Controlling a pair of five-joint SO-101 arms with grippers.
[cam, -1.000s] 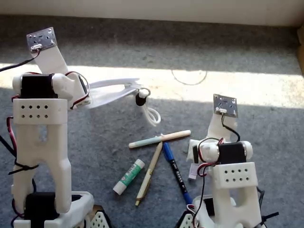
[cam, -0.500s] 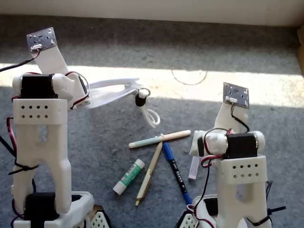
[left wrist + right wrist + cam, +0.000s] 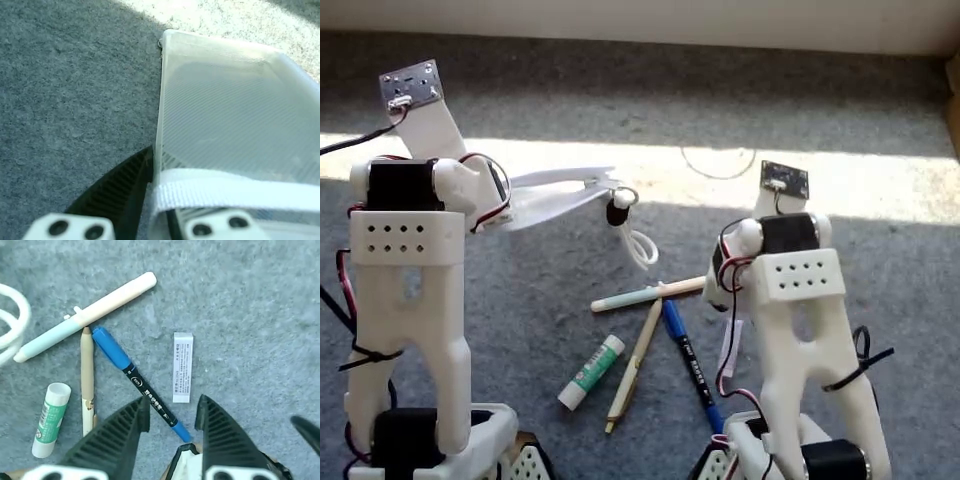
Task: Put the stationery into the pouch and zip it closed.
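Above the blue pen [image 3: 130, 372] lying on the grey carpet [image 3: 900, 260], the right gripper [image 3: 172, 407] has swung forward, jaws spread, while the left gripper [image 3: 157, 170] stays pinching the pouch [image 3: 235, 115] unmoved.

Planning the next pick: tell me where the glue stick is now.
In the high view the glue stick lies on the grey carpet between the two arms' bases, just beside the beige pen on its left-arm side, apart from it.
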